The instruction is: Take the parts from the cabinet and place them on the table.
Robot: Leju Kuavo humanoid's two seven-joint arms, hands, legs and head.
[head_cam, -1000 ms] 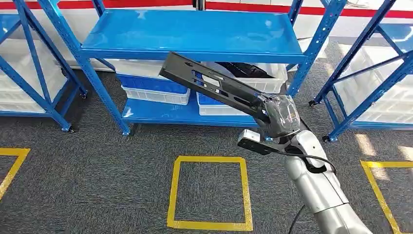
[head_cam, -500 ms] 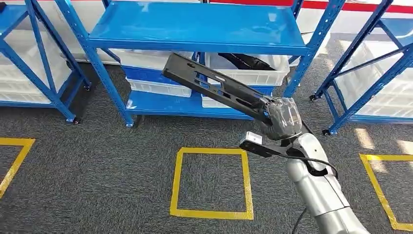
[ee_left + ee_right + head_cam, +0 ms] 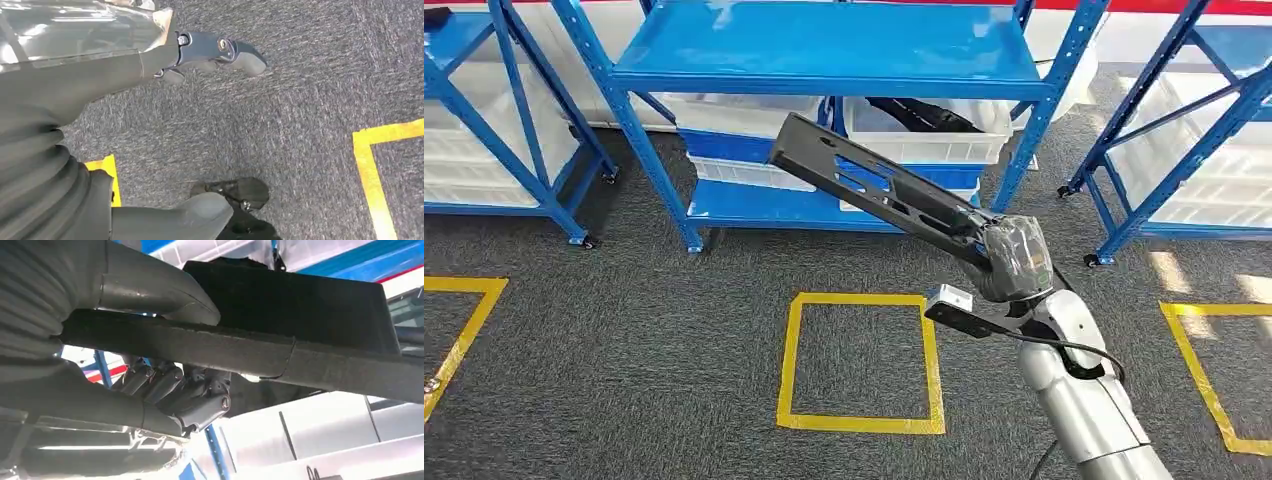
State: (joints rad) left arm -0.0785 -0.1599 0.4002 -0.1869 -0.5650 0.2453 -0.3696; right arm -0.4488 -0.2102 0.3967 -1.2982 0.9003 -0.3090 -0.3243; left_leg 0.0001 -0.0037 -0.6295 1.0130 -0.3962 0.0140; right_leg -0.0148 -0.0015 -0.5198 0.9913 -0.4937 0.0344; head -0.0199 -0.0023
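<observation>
The right hand grips one end of a long black part, thumb over its upper edge and fingers curled under it in the right wrist view; the grasp looks firm. The part juts away from the hand, up toward the blue rack, its far end in front of the lower shelf and apart from it, clear of the white bins. One bin holds another dark part. The left hand hangs over the grey carpet, holding nothing; its fingers are stretched out, and how far they are apart cannot be told. Yellow tape squares mark the floor in front of the rack. No counter is in sight. Judgement: the part is out of the cabinet and the carry step is in hand; placing is not yet done. The next move calls for turning the body toward the counter, wherever it stands, while keeping the long free end away from the rack uprights. Risk: the part is held at one end only, so it may sag or twist in the grasp during a turn.
</observation>
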